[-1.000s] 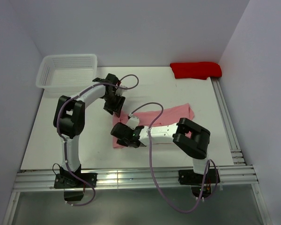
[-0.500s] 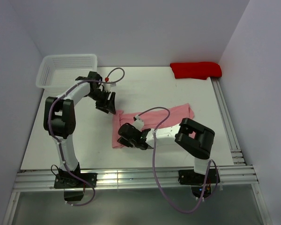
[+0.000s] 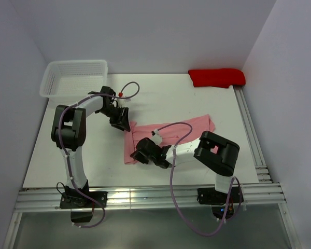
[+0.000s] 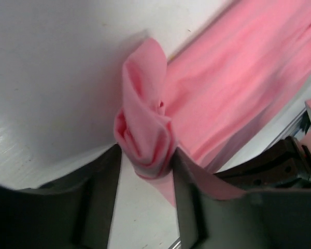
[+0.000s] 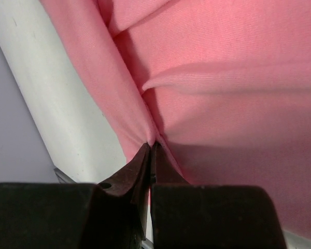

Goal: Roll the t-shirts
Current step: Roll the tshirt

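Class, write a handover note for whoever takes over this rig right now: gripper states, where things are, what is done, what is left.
Left gripper: closing on a bunched corner of the pink t-shirt, at its far left end.
Right gripper: shut, pinching a fold at the shirt's near left edge.
Shirt: a long folded band across the middle of the table.
Red cloth: far right corner. White basket: far left corner.
Done: shirt folded into a band, right grip on its left end, left one closing.
Left: no roll visible yet; roll it up.
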`<action>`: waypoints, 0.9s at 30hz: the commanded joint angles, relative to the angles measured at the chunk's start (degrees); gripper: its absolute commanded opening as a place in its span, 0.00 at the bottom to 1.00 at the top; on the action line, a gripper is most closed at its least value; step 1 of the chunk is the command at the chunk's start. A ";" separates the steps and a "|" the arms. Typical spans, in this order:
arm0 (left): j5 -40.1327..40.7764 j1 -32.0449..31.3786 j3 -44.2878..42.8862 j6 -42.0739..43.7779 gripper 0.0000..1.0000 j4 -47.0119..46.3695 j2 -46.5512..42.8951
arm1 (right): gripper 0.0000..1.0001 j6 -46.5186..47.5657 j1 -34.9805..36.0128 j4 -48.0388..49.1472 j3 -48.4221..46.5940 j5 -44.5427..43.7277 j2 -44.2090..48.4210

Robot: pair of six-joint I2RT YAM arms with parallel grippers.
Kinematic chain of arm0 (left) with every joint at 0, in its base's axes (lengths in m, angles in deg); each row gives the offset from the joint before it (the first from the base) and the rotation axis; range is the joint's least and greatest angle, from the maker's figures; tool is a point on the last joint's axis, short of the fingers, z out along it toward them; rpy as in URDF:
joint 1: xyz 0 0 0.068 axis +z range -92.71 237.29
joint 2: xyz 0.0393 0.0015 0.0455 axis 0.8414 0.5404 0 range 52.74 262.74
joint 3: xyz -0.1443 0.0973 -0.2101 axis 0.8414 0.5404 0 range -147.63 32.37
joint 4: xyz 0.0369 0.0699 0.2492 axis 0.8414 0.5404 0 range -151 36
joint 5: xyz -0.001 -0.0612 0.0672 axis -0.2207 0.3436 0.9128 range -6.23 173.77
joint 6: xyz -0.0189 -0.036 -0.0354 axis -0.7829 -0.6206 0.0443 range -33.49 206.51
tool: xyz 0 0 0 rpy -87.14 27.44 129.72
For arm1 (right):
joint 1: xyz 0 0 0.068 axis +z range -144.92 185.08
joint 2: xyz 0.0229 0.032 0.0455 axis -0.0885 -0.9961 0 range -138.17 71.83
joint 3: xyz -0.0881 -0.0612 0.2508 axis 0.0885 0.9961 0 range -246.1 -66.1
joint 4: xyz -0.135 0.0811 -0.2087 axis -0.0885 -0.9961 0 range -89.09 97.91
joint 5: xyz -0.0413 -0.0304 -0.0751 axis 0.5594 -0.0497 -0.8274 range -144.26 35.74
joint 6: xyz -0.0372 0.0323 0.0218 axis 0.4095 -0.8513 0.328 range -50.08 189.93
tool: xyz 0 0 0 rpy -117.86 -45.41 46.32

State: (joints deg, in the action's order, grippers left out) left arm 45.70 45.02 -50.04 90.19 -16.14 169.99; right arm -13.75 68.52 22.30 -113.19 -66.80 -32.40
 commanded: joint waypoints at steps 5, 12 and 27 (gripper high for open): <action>11.60 -4.42 -4.51 -5.33 0.16 -1.36 1.05 | 0.00 2.46 0.28 -6.39 1.39 0.06 -0.45; 22.67 -9.60 -6.71 -4.91 0.00 2.07 1.14 | 0.11 5.54 0.54 -16.13 -3.43 -4.23 0.51; 29.19 -12.34 -8.38 -5.18 0.00 5.41 0.79 | 0.46 14.94 2.30 -42.43 -28.92 -17.70 -3.87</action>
State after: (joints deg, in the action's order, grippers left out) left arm 73.00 33.04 -56.64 85.36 -12.03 171.56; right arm -2.04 70.46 -13.48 -136.49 -78.80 -34.23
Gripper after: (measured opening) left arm 0.124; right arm 0.462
